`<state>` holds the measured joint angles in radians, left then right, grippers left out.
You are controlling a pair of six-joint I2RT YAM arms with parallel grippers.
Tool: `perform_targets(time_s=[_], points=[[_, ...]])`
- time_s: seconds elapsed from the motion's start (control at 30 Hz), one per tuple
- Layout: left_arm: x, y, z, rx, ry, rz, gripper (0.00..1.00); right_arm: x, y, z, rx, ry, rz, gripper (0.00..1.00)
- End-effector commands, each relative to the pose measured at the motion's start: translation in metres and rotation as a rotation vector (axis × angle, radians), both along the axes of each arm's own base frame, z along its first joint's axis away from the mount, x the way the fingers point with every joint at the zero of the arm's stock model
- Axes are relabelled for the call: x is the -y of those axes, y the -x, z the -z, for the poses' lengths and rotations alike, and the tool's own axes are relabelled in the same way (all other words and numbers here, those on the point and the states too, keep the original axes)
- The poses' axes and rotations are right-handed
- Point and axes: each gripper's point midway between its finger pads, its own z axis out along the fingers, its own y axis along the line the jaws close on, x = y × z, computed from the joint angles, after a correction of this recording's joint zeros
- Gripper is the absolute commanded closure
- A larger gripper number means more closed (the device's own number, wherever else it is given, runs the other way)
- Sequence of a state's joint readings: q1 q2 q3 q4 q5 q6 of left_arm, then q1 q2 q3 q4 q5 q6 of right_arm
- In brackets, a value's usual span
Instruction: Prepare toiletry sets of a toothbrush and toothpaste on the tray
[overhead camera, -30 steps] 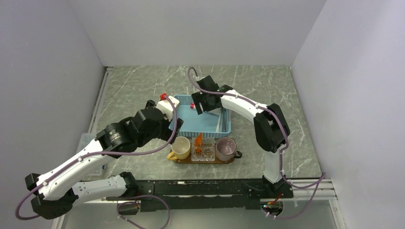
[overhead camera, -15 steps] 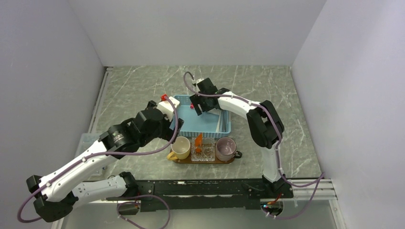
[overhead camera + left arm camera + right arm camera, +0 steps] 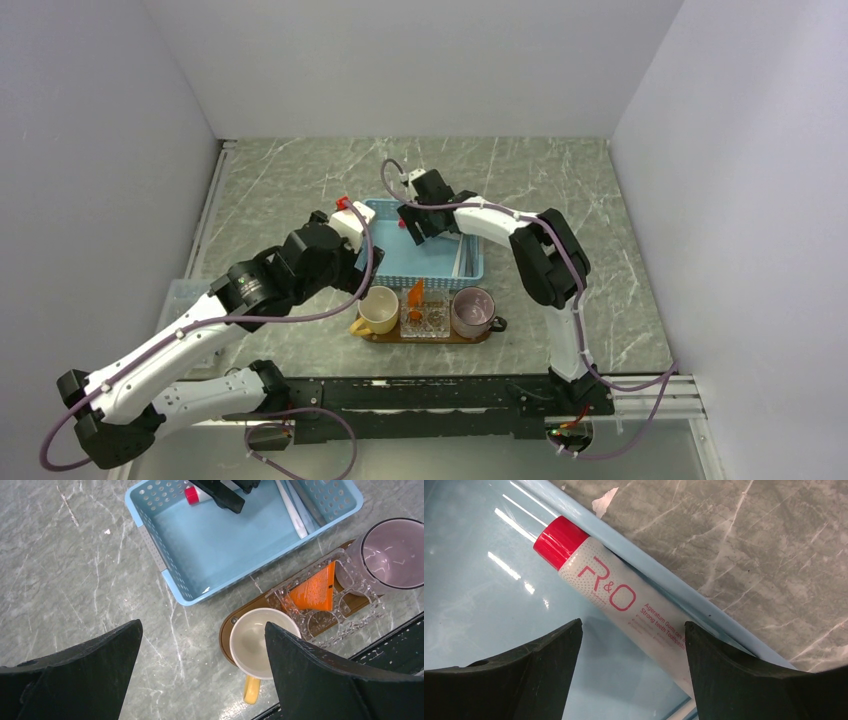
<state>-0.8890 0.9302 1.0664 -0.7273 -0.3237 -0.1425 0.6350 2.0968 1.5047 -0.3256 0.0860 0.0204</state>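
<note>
Overhead and both downward wrist views share the basket [image 3: 425, 262].

You've got a white tube [image 3: 624, 602], red cap and red lettering, in a pale-blue basket [image 3: 225, 545]; orange tube [image 3: 315, 589] on brown tray [image 3: 226, 627]; table [image 3: 60, 555] is grey, white-veined marble.

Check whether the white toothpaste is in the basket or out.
In: the white toothpaste lies flat on the basket floor against its wall.
</note>
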Motion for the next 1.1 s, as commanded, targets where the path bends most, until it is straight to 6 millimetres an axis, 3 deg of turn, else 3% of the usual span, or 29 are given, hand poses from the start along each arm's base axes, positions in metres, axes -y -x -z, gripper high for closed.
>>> perform_targets(time_s=[0.0, 0.17, 0.33, 0.7, 0.83, 0.9, 1.07], points=[[0.005, -0.003, -0.009, 0.024, 0.045, 0.017, 0.01, -0.008, 0.022, 0.01, -0.04, 0.011, -0.051, 0.25], [0.004, -0.002, -0.01, 0.024, 0.057, 0.017, 0.01, -0.017, 0.036, 0.001, -0.043, 0.004, -0.076, 0.3], [0.004, -0.001, -0.011, 0.026, 0.066, 0.022, 0.0, -0.013, 0.04, -0.011, -0.022, 0.016, -0.066, 0.35], [0.002, -0.001, -0.012, 0.029, 0.073, 0.023, 0.01, 0.01, 0.045, -0.01, 0.017, 0.055, 0.006, 0.24], [0.003, -0.001, -0.012, 0.025, 0.073, 0.025, 0.01, 0.012, 0.048, 0.001, -0.011, 0.081, 0.004, 0.24], [0.002, -0.002, -0.011, 0.025, 0.07, 0.023, 0.0, 0.012, 0.05, 0.004, -0.023, 0.079, 0.002, 0.28], [0.002, -0.002, -0.011, 0.023, 0.071, 0.024, 0.01, 0.013, 0.053, 0.005, -0.028, 0.073, 0.003, 0.49]])
